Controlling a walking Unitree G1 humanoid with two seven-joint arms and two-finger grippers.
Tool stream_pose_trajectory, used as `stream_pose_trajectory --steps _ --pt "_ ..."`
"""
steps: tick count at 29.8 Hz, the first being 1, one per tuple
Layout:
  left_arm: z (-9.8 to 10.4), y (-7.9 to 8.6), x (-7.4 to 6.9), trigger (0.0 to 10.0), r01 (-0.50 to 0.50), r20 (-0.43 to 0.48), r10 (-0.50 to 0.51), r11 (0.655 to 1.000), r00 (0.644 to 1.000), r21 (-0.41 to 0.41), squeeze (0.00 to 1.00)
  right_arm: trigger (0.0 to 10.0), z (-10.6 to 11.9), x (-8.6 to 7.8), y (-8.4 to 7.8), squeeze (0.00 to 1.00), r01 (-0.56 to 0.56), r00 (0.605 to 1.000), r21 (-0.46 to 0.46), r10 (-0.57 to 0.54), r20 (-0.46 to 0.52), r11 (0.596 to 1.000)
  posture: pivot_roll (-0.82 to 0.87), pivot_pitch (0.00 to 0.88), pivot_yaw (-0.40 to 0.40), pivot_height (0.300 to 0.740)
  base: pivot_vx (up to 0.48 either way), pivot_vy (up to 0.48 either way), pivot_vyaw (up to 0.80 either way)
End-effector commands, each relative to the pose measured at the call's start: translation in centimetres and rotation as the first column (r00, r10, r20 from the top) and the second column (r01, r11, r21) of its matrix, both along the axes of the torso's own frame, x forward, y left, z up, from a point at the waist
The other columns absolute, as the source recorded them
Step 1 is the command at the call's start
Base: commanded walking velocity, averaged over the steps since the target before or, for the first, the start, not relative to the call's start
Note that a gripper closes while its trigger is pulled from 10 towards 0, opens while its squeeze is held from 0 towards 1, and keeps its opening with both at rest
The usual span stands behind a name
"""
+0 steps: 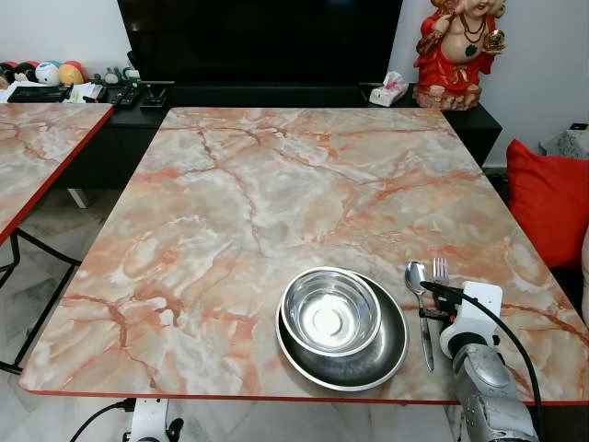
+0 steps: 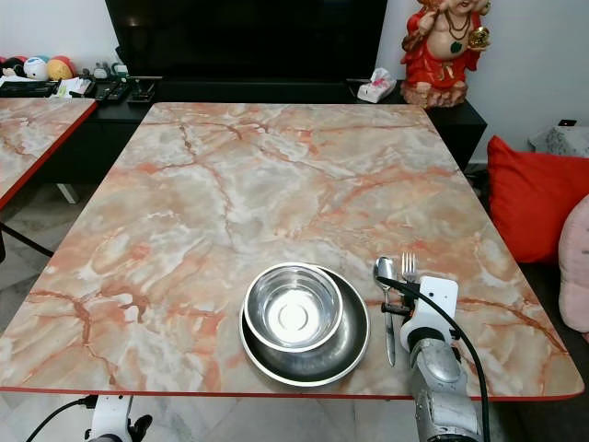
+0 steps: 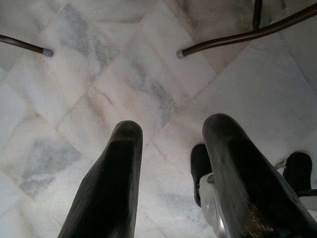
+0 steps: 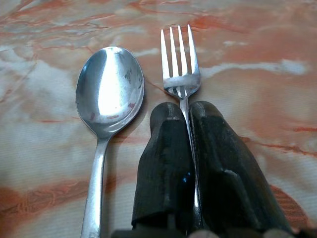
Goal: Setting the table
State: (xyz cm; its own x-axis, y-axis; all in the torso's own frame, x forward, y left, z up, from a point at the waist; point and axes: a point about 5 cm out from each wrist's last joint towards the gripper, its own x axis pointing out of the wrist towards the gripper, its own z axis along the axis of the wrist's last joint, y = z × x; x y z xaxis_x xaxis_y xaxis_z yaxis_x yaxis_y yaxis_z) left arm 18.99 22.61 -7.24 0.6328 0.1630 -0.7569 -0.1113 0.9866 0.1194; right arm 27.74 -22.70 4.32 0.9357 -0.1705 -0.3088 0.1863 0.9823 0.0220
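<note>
Nearest, the left gripper (image 3: 171, 163) hangs below the table edge over the pale marble floor (image 3: 99, 74), its two black fingers spread wide with nothing between them. The right gripper (image 4: 187, 116) rests at the near right corner of the table (image 1: 239, 193), its fingers pinched tight on the handle of the fork (image 4: 180, 62), whose tines point away from the robot and lie flat on the marble top. Just beside the fork, on its left, lies the spoon (image 4: 109, 91), bowl up, parallel to it and close but not touching.

Left of the spoon sits a round steel plate (image 1: 373, 361) near the front edge, and a steel bowl (image 1: 329, 311) stands upright inside it, set toward the plate's far left rim.

Beyond the table's far edge runs a low black cabinet (image 1: 276, 92) with a tissue pack (image 1: 388, 90) and a red statue (image 1: 456, 51) on it. A red cushion (image 1: 550, 198) lies to the right, and a second marble table (image 1: 37, 147) stands to the left.
</note>
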Motion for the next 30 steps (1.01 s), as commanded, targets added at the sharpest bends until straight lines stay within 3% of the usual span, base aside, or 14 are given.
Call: stream_pose_trajectory --steps 1,4,6,11,13,20,22,24,26,29,30 --pt "0.14 -0.05 0.29 10.0 0.006 0.007 -0.006 1.000 1.000 0.007 0.00 10.0 0.25 0.04 -0.22 0.17 0.005 1.000 -0.002 -0.005 0.001 1.000 0.01 0.000 -0.006 0.740 0.000 0.000 0.00" --pt "0.15 -0.05 0.29 10.0 0.005 0.008 -0.005 1.000 1.000 0.007 0.00 10.0 0.23 0.03 -0.22 0.17 0.006 1.000 -0.001 -0.006 -0.001 1.000 0.01 0.000 -0.008 0.740 0.000 0.000 0.00" --pt "0.15 -0.05 0.29 10.0 0.005 0.008 -0.005 1.000 1.000 0.007 0.00 10.0 0.25 0.06 -0.19 0.40 0.005 1.000 0.000 -0.005 0.000 1.000 0.01 0.000 -0.008 0.740 0.000 0.000 0.00" --pt "0.16 -0.06 0.32 10.0 0.006 0.009 -0.007 1.000 1.000 0.008 0.00 10.0 0.29 0.07 -0.17 0.42 0.005 1.000 0.000 -0.005 0.001 1.000 0.01 0.000 -0.008 0.740 0.000 0.000 0.00" --pt "0.16 -0.07 0.33 10.0 0.007 0.009 -0.007 1.000 1.000 0.008 0.00 10.0 0.30 0.07 -0.17 0.51 0.005 1.000 0.000 -0.005 0.002 1.000 0.01 0.000 -0.008 0.740 0.000 0.000 0.00" --pt "0.16 -0.13 0.36 10.0 0.007 0.009 -0.007 1.000 1.000 0.008 0.00 10.0 0.31 0.11 -0.18 0.52 0.003 1.000 0.001 -0.003 0.002 1.000 0.01 0.000 -0.007 0.740 0.000 0.000 0.00" --pt "0.16 -0.12 0.35 10.0 0.008 0.008 -0.008 1.000 1.000 0.009 0.00 10.0 0.32 0.13 -0.16 0.75 0.001 1.000 0.000 -0.001 0.002 1.000 0.01 0.000 -0.007 0.740 0.000 0.000 0.00" --pt "0.16 -0.12 0.35 10.0 0.008 0.008 -0.008 1.000 1.000 0.009 0.00 10.0 0.32 0.13 -0.16 0.74 0.001 1.000 0.000 -0.001 0.002 1.000 0.01 0.000 -0.007 0.740 0.000 0.000 0.00" --pt "0.14 -0.10 0.32 10.0 0.007 0.007 -0.007 1.000 1.000 0.009 0.00 10.0 0.35 0.16 -0.14 0.98 -0.001 1.000 0.001 0.001 0.002 1.000 0.01 0.000 -0.007 0.740 0.000 0.000 0.00" --pt "0.13 -0.08 0.30 10.0 0.006 0.006 -0.006 1.000 1.000 0.009 0.00 10.0 0.40 0.17 -0.18 0.93 0.002 1.000 -0.006 -0.002 0.004 1.000 0.01 0.000 -0.007 0.740 0.000 0.000 0.00" --pt "0.13 -0.06 0.29 10.0 0.005 0.005 -0.005 1.000 1.000 0.008 0.00 10.0 0.56 0.23 -0.24 0.17 0.007 1.000 -0.014 -0.007 0.015 1.000 0.01 0.000 -0.007 0.740 0.000 0.000 0.00"
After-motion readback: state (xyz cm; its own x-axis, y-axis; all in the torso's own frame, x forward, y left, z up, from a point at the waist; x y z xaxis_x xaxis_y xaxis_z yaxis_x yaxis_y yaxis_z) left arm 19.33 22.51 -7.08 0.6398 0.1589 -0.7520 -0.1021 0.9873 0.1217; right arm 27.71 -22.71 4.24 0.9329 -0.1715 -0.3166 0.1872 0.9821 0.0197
